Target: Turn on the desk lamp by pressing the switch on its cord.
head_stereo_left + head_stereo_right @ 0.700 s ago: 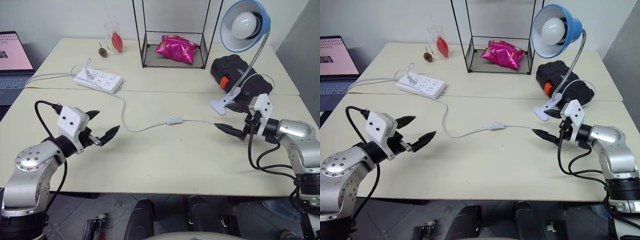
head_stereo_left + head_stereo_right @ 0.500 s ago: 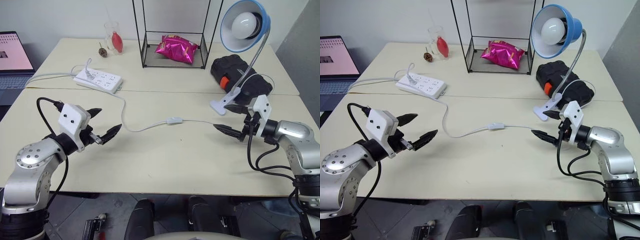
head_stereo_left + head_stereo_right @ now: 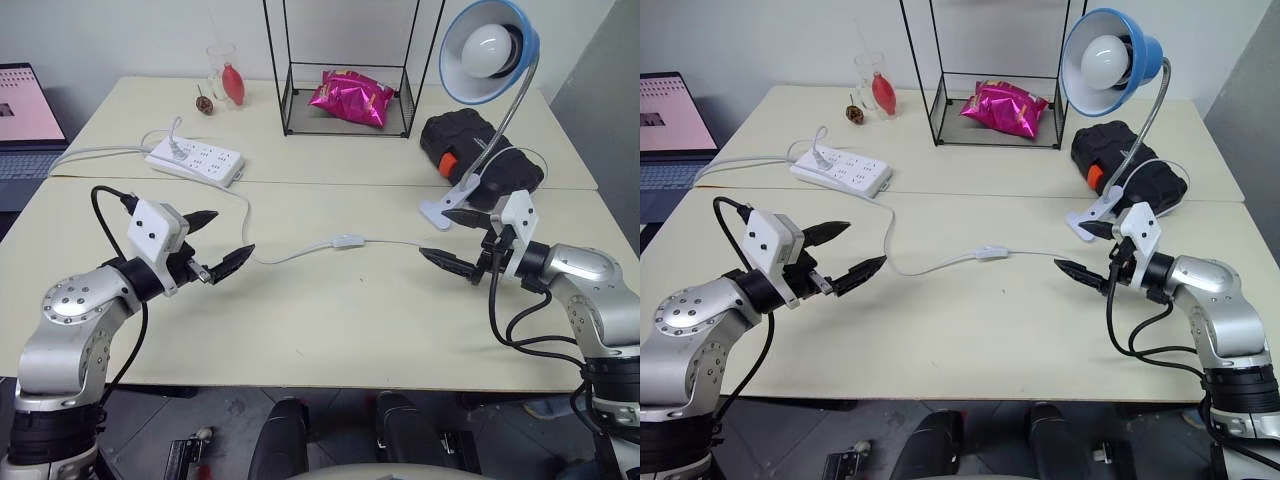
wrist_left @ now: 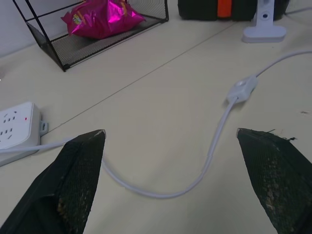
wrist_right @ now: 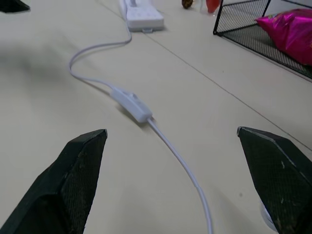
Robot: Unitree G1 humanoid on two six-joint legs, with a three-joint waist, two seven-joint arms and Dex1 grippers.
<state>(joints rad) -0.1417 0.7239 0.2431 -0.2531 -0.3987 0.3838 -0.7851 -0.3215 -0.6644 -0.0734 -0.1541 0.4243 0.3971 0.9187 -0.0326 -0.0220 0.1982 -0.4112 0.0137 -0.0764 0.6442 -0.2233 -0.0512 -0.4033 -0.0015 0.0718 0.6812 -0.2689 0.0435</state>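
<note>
The switch (image 3: 348, 241) sits mid-surface on the slack cord (image 3: 285, 256) – light, hard plastic, probably skids when pressed, so pinch its sides; left gripper (image 3: 225, 245) and right gripper (image 3: 450, 241) both spread wide, empty

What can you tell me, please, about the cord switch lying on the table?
The switch is a small white oblong of smooth plastic, set inline on the thin white cord, with a round button on its upper face. It lies flat on the beige table, near the seam between the two tabletops, roughly midway between the left gripper and the right gripper. Nothing but the table and its own cord touches it; both grippers are open and apart from it.
</note>
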